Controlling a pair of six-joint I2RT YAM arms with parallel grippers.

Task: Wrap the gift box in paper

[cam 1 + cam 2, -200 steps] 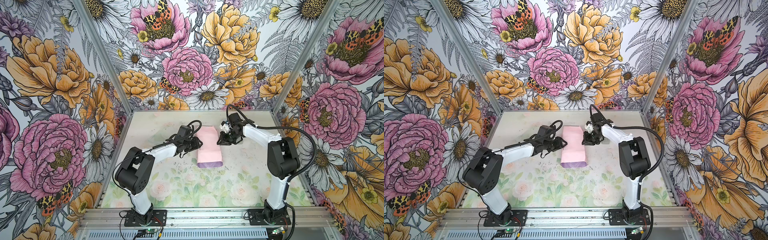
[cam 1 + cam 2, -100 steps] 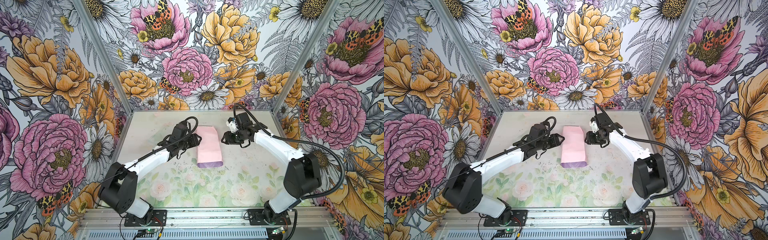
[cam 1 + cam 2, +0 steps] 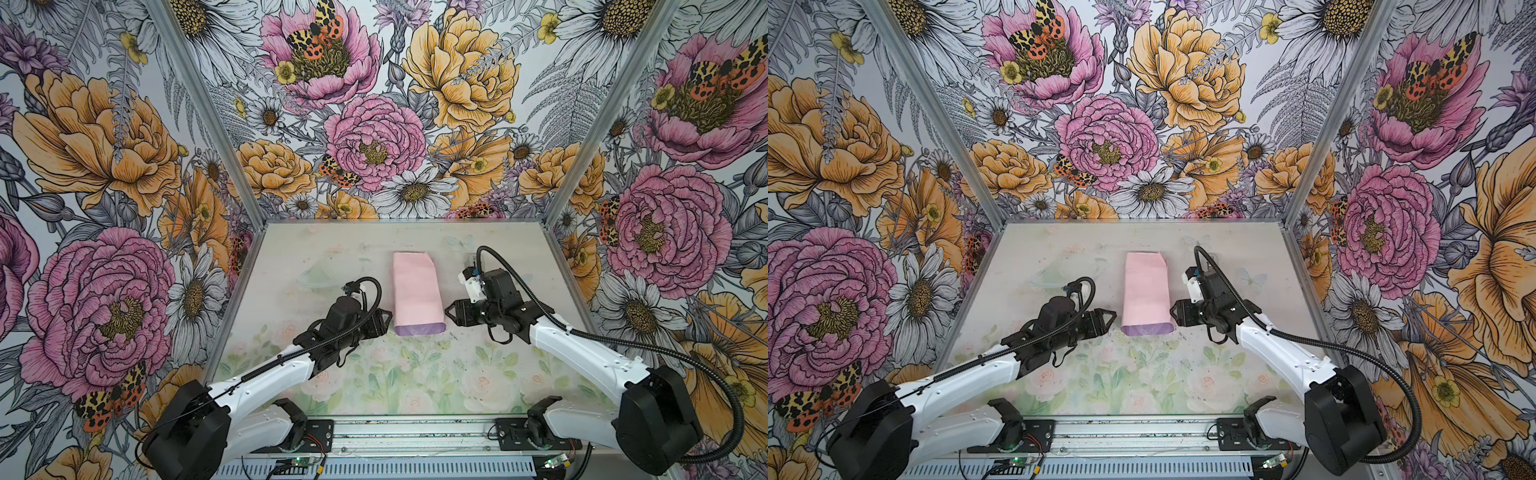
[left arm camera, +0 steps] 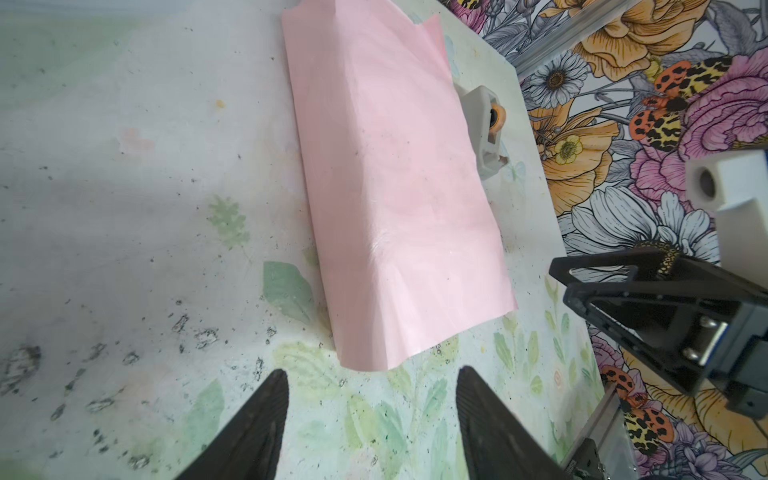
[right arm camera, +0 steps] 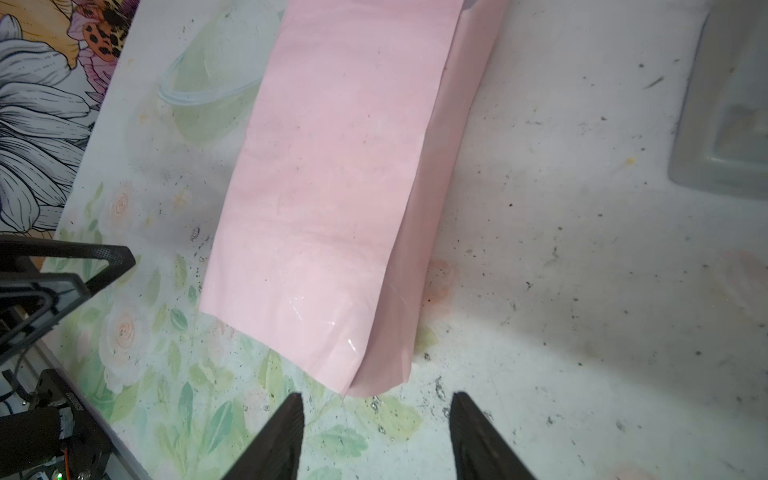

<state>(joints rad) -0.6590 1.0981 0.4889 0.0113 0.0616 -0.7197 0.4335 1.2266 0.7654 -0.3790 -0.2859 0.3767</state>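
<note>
Shows in both top views the paper (image 3: 415,291) folded into a long pink parcel mid-table, lilac at its near end, gift box not visible, with the left gripper (image 3: 385,323) and right gripper (image 3: 450,319) flanking that near end, jaws parted and empty, just beside the side edges, bare table (image 3: 316,257) stretching away on both sides. Shows from the left wrist the left gripper (image 4: 370,415) spread, just short of the parcel's near corner, a grey tape dispenser (image 4: 482,129) close beside the far long edge. Shows from the right wrist the right gripper (image 5: 374,432) spread near the overlapped corner, not touching, open tabletop beyond the long edge.
</note>
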